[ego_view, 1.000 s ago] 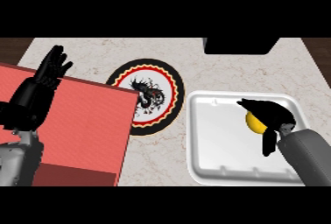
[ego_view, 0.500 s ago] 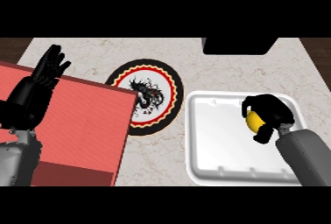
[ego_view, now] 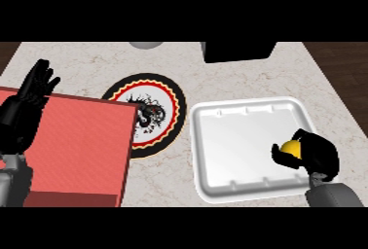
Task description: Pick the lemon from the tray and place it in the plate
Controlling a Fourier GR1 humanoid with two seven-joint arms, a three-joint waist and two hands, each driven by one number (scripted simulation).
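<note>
The right hand (ego_view: 316,154) curls round the lemon (ego_view: 292,146), over the right edge of the tray (ego_view: 230,146). The plate (ego_view: 146,81) lies well left of that hand. The left hand (ego_view: 25,112) rests open, fingers up

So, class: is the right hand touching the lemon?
Touching. The head view shows the right hand, fingers curled round the lemon, over the tray.
</note>
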